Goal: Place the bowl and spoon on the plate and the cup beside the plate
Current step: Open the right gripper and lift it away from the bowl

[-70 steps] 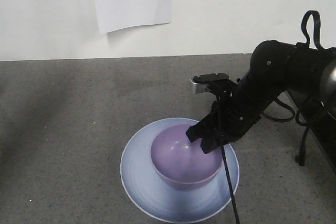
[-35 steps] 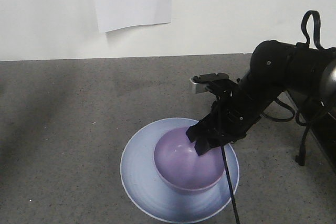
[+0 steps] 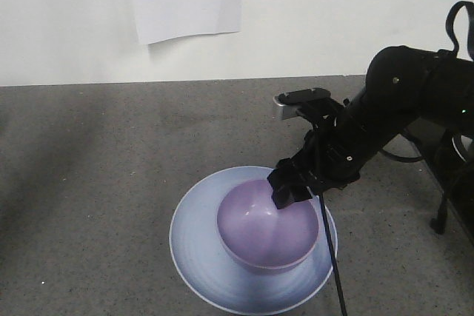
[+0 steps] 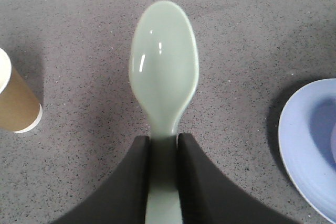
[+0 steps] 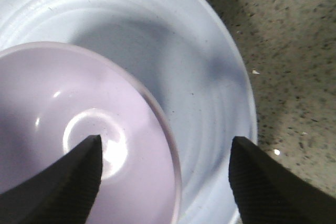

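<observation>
Glossy lavender bowl (image 3: 266,231) on ridged pale-blue plate (image 3: 198,253); right gripper (image 5: 165,142) jaws wide over the bowl's rim. Smooth mint spoon (image 4: 164,72) pinched in left gripper (image 4: 164,142) jaws.

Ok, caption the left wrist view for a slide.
Left gripper clamps the spoon over the countertop, cup and plate flanking.

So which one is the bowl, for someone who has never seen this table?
Start at the grey speckled table, then find the wide, shallow pale blue plate on it. The bowl sits on that plate, just under the black pincer. It is the deeper, narrower, glossy lavender dish, not the flat blue one.
</observation>
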You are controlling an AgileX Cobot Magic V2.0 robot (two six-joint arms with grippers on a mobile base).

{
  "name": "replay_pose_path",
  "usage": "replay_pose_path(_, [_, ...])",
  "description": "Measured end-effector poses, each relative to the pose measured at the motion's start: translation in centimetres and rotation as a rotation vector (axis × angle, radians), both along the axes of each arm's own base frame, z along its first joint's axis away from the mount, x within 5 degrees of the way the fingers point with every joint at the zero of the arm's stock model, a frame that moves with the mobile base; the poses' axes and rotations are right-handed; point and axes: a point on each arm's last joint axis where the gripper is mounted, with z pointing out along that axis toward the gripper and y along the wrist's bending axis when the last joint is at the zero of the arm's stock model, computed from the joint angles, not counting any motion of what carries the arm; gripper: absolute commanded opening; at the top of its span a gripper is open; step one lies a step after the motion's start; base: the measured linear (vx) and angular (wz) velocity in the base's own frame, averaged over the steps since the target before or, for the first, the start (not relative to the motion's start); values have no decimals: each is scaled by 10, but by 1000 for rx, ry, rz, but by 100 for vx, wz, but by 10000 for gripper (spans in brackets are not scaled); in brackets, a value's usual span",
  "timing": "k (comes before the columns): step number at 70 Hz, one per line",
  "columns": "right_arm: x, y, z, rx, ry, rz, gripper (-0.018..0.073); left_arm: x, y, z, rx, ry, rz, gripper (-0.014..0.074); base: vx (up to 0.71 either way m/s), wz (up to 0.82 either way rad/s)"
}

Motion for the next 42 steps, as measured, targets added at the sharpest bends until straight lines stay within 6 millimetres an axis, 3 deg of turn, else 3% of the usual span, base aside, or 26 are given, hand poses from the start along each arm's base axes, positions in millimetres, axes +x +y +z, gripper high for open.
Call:
replay_pose_path(20, [-16, -11, 34, -14, -94, -10, 504, 0, 0, 0, 0, 0, 0, -6, 0, 0])
replay_pose_path(42, [-55, -34, 96, -18, -286, -67, 504, 0, 0, 0, 0, 0, 0, -6, 0, 0])
